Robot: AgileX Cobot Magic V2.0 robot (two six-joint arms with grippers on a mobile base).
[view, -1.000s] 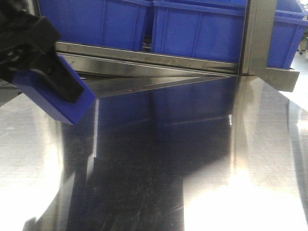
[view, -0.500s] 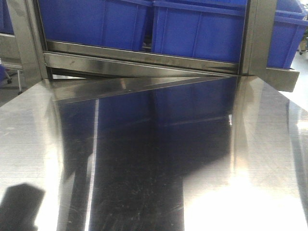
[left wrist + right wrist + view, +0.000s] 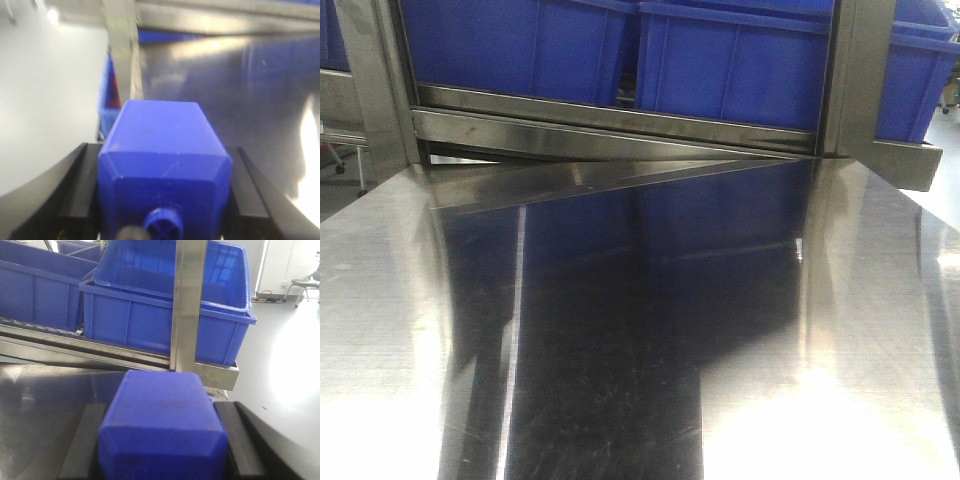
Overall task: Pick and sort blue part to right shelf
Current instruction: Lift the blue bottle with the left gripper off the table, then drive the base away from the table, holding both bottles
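Our right end effector [image 3: 162, 410] clamps the blue part [image 3: 160, 440], right shelf [image 3: 190, 305] at twelve o'clock, placing not yet done; left end effector [image 3: 165, 150] clamps a knobbed blue block [image 3: 160, 125]

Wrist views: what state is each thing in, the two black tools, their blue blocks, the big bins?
Left tool: shut on the blue plastic block with small round knob.
Right tool: shut on the plain deep-blue plastic block.
Large blue plastic bin: open-topped, upright on the steel-framed shelf.

Light glares off a pale glossy floor [image 3: 287, 390] running to a white wall [image 3: 280, 260] and a chair [image 3: 301, 286].
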